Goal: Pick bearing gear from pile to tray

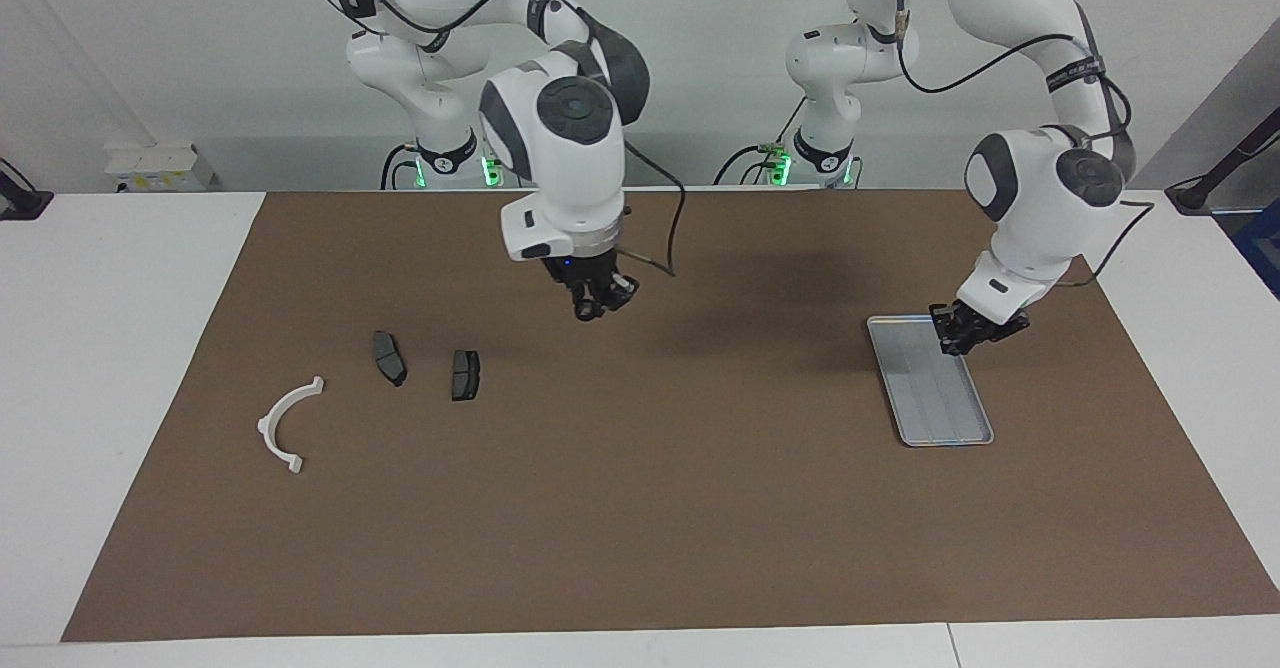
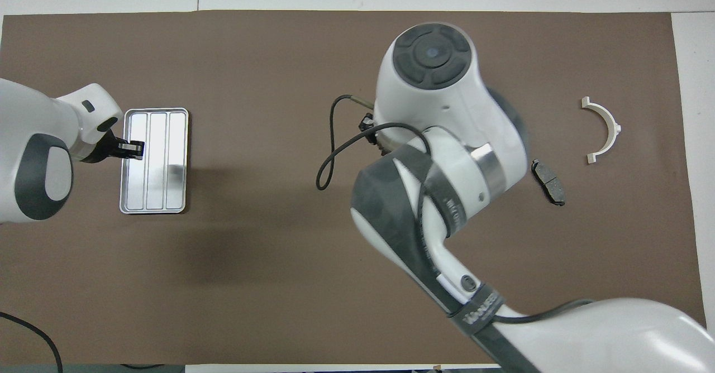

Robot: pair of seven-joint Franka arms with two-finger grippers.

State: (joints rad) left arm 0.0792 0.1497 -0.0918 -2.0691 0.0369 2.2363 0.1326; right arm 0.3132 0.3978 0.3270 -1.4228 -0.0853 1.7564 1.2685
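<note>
The silver tray point(image 1: 940, 408) lies on the brown mat toward the left arm's end of the table; it also shows in the overhead view point(image 2: 162, 183). My left gripper point(image 1: 965, 336) is low over the tray's outer long side. The pile lies toward the right arm's end: a white curved arc point(image 1: 290, 423) point(image 2: 604, 130) and two dark brake pads point(image 1: 390, 358) point(image 1: 465, 375). One pad shows in the overhead view point(image 2: 548, 182); the other is hidden under the right arm. No small black round piece shows on the mat. My right gripper point(image 1: 595, 303) hangs raised over the mat's middle, beside the pads.
The brown mat point(image 1: 640, 508) covers most of the white table. The right arm's bulk point(image 2: 441, 138) hides the mat's middle in the overhead view. A black cable point(image 1: 675, 218) hangs from the right arm's wrist.
</note>
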